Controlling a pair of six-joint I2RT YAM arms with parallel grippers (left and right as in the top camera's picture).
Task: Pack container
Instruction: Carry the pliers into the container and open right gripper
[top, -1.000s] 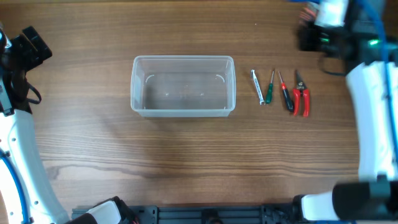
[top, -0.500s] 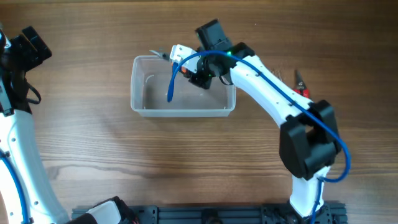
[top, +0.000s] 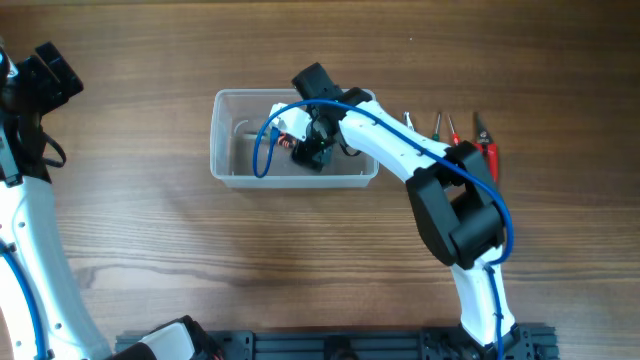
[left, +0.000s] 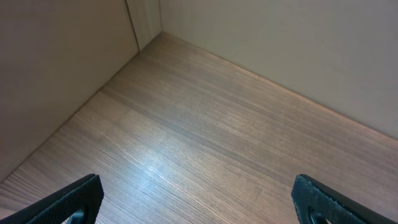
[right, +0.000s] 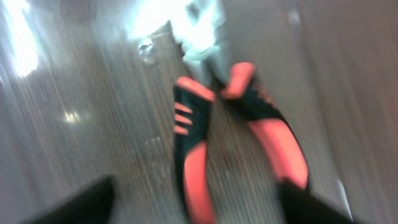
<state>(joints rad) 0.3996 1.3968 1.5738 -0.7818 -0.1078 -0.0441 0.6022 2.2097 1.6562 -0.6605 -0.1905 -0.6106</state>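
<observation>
The clear plastic container (top: 240, 95) sits at the table's middle. My right gripper (top: 298, 147) reaches down into it. The blurred right wrist view shows this gripper (right: 196, 190) open, dark fingertips (right: 87, 202) wide apart. Orange-and-black-handled pliers (right: 189, 155) lie on the container's floor between them, a patch of orange (top: 284, 143) marking them from above. My left gripper (top: 48, 72) stays at the far left edge. In its own wrist view the left gripper (left: 199, 202) is open over bare wood.
To the right of the container lie a small wrench (top: 408, 120), a green screwdriver (top: 436, 125), a red screwdriver (top: 453, 128) and red-handled cutters (top: 487, 152). The right arm (top: 450, 210) crosses over that side, and its blue cable (top: 262, 150) loops into the container.
The right arm has dropped from above the container's back rim down into it. Its gripper has gone from shut to open. The left arm has not moved.
</observation>
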